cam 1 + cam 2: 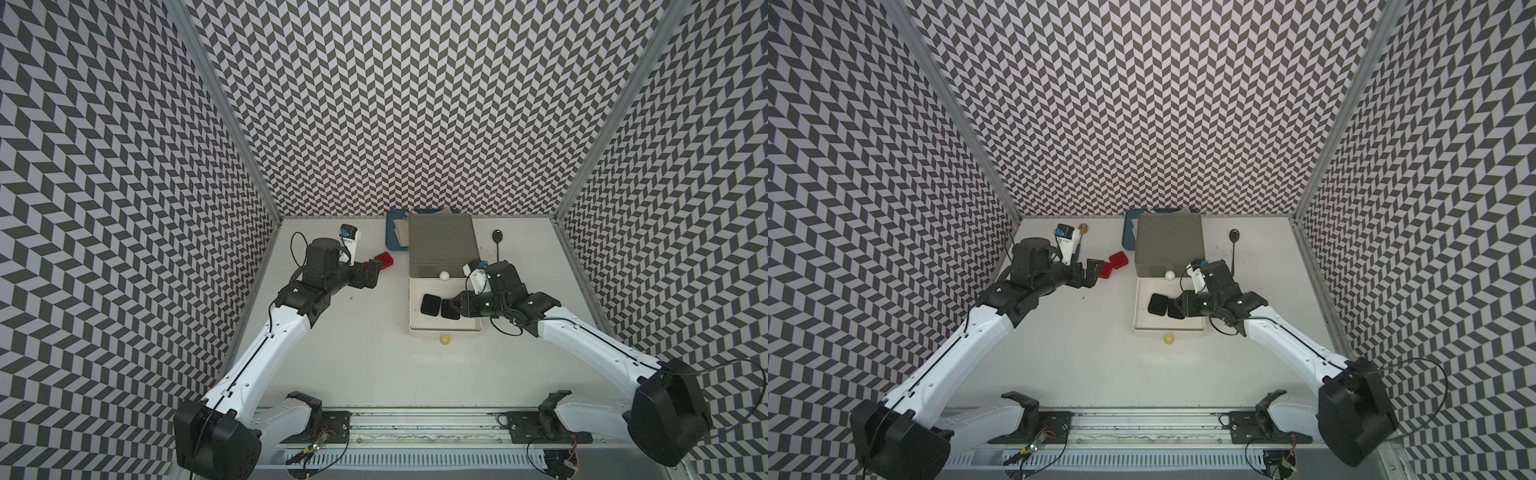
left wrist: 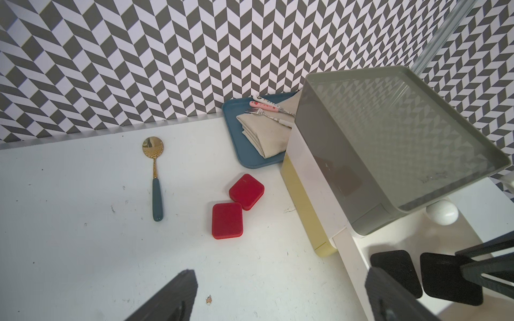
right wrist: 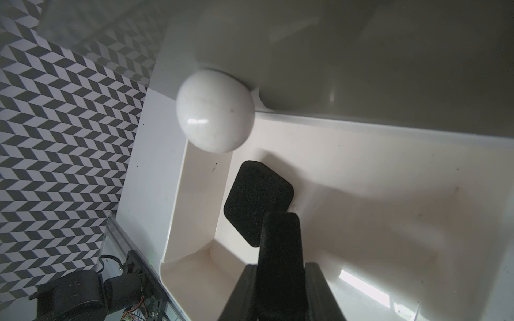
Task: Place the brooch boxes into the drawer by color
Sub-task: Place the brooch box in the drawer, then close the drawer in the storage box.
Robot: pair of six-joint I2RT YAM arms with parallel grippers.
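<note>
Counter (image 1: 374, 365), white, carries grey/white/yellow 3-tier plastic drawer chest (image 1: 440, 241) at back, its white mid drawer (image 1: 446, 327) pulled out. Inside it: flat black rounded-square box (image 1: 431, 304) lying flat, 2nd black box (image 1: 448, 311) pinched in R claw (image 1: 456, 308). 2 red boxes (image 2: 227, 223) sit on counter, corners touching, near wide-open L claw (image 1: 1095, 272).

The left gripper (image 1: 84, 268) is hovering, jaws spread wide; the right gripper (image 1: 456, 306) is pinching a black rounded-square velvety box (image 3: 281, 244).
</note>
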